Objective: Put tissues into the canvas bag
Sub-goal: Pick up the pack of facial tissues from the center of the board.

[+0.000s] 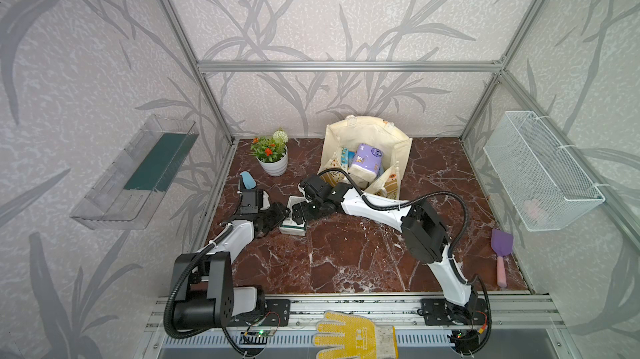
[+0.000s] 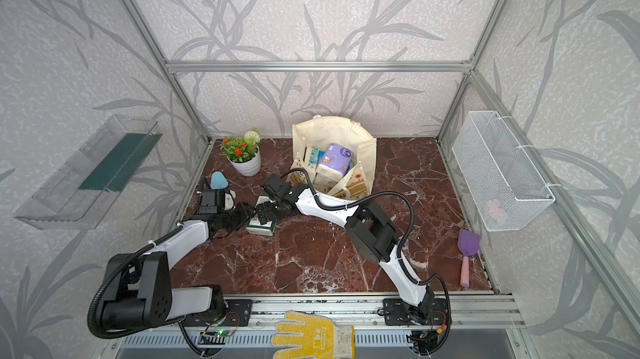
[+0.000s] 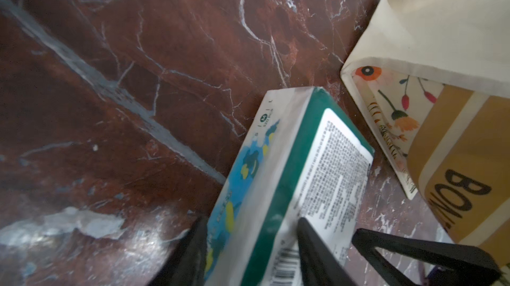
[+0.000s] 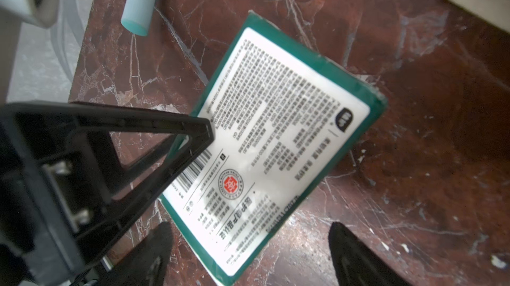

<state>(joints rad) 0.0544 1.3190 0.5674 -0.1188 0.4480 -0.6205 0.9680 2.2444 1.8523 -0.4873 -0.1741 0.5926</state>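
Dark green pack (image 1: 293, 228) is lying flat on the red-brown marble tabletop (image 1: 346, 257), left of centre. It is sitting near the front left corner of the canvas bag (image 1: 363, 132) without touching it. In both top views the two grippers are meeting over the pack and covering part of it. It is looking like a soft brick in glossy plastic wrap with a dark green border. A big white rounded-corner label is facing up, full of dense small black print too fine to read. The label is carrying a barcode and a round red seal at one end and a small dark logo at the other. The long side face is showing white with a blue and yellow floral print. Left gripper (image 3: 251, 219) is sitting at the barcode end with jaws partway apart. One finger (image 3: 190, 257) is pressing against the floral side and the other (image 3: 317, 254) is lying on the label face; cannot tell if it is actually clamping. Right gripper (image 4: 249, 226) is hovering just above the pack with jaws spread wide, gripping nothing. A corner of the pack is sitting between its fingertips, and neither one is visibly touching it. The bag is standing open near the back wall: cream fabric, with a tan band, black lettering and orange flower print on the front. Inside it a lilac pack (image 1: 367, 160) is resting on top, with a blue pack (image 1: 346, 158) just beside it. A light blue rounded item (image 1: 247, 180) is lying on the table near the left wrist.
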